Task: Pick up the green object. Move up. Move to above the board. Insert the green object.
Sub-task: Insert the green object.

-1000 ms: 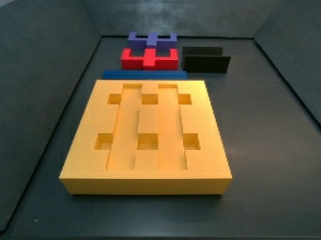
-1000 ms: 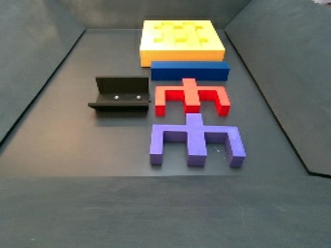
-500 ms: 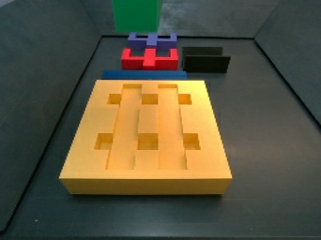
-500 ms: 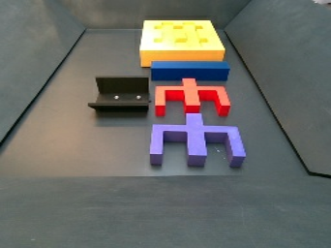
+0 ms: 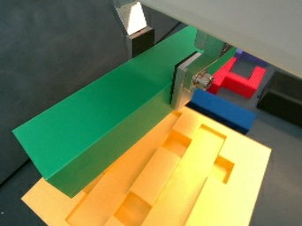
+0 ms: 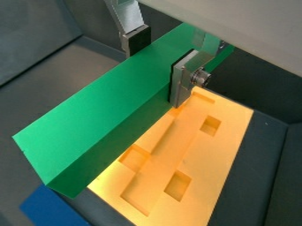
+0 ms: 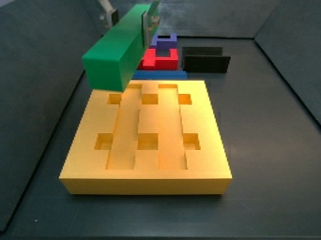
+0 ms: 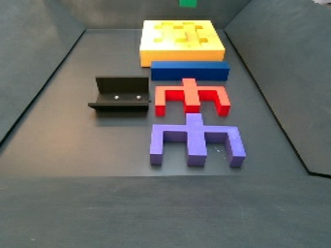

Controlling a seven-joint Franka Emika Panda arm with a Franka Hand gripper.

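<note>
Half a second ago the green bar (image 7: pixel 120 44) was only a patch at the top edge of a side view; now it is hanging level in the air over the yellow board (image 7: pixel 146 131), not touching it. I am holding it clamped in my gripper (image 6: pixel 163 59), one silver finger (image 6: pixel 186 77) pressing on its broad face near one end and the other finger (image 6: pixel 133 37) showing behind its top edge (an end grip, I judge, so most of the long bar is sticking out to one side). In both wrist views the bar is lying across above the board's grooves and square holes, so I am judging that I am carrying it over the board, with lowering and inserting not yet done. Beyond the board's far end the blue plate (image 8: pixel 191 71), the red block (image 8: pixel 192 96) and the purple block (image 8: pixel 196 142) are sitting in a row, with the fixture (image 8: pixel 118 95) beside them, well clear of my load.
</note>
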